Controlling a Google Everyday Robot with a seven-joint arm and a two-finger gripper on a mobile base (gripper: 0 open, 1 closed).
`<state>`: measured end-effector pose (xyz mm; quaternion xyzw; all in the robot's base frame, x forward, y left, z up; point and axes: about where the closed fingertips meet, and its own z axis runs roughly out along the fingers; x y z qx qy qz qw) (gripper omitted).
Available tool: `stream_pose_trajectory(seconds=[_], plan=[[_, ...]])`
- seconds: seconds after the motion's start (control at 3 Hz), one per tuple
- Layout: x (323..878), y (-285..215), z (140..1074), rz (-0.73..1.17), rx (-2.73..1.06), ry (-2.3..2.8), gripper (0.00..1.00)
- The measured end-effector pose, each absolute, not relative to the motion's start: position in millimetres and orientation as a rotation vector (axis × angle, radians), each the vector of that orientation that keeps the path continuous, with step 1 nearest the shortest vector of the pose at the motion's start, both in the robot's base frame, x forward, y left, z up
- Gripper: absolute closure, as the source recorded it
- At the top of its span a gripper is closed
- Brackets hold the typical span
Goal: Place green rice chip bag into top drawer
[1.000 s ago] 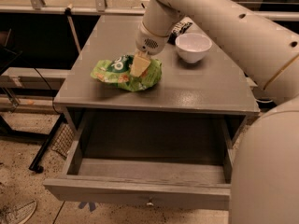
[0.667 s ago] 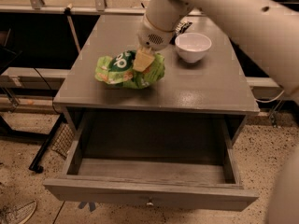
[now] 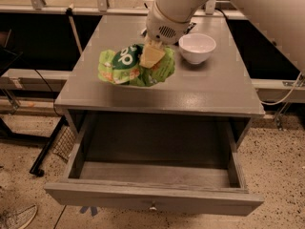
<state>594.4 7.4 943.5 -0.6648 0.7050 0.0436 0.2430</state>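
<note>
- The end effector (image 3: 152, 56) hangs from the big white arm (image 3: 176, 8) over the back middle of the grey surface (image 3: 200, 87), pointing down.
- Its tan fingers (image 3: 151, 57) are closed on the upper right part of the green bag (image 3: 125, 66), with crinkled foil bunched around them.
- The green bag sits over the left-centre of the surface with its dark round logo facing up and to the left. Whether its underside touches the surface cannot be told.
- A white bowl (image 3: 197, 47) stands upright on the surface just to the right of the bag, close to it but apart.
- The drawer (image 3: 143, 200) under the surface is pulled well out toward the camera. Its inside shows only bare grey boards.
- A small round metal knob (image 3: 153, 207) sits at the middle of the drawer front.
- The bag is above the surface behind the open drawer, not inside it.
</note>
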Motion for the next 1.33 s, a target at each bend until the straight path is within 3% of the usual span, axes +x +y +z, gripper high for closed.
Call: stream_pose_trajectory(seconds=[0.67,1.33], plan=[[527,16,935,0.124,-1.93,1.896,1.0],[474,47,897,0.387,-2.25,1.657,1.0]])
